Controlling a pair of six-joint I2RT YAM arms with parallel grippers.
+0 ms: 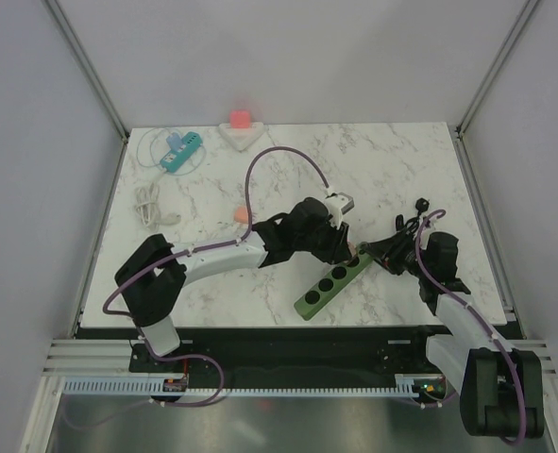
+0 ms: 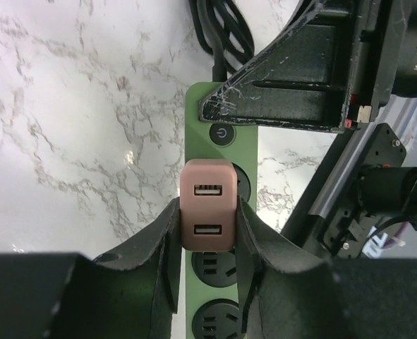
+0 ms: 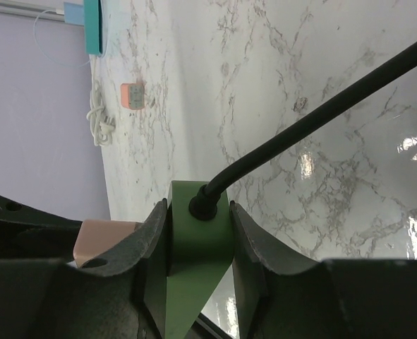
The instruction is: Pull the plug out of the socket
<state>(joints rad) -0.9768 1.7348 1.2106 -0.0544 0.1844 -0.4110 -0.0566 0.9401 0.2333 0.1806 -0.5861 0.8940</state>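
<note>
Charger plug (image 2: 208,215), pink with two USB ports on its face, sits on the green power strip (image 2: 196,113) over the first socket past the round power button (image 2: 221,133). Whether its prongs are fully seated cannot be told. The left gripper (image 2: 208,212) pinches the plug, one black finger (image 2: 167,240) pressed against each long side.

The strip is held up at a slant over the marble table (image 1: 401,160), near the front edge and between the two arms. Its black cable (image 3: 300,134) leaves the end nearest the power button and runs off across the marble. The right gripper (image 3: 197,226) clamps that same end, its fingers (image 3: 155,244) tight against the strip's two sides just beside the cable outlet. In the right wrist view a corner of the pink plug shows just left of the strip, behind the left finger.

Well apart, at the back left of the table, lie a teal power strip (image 1: 181,150) and a coiled white cable (image 1: 147,203). A second small pink adapter (image 1: 242,215) rests near the left arm's forearm. A red block (image 1: 241,120) stands at the back edge.
</note>
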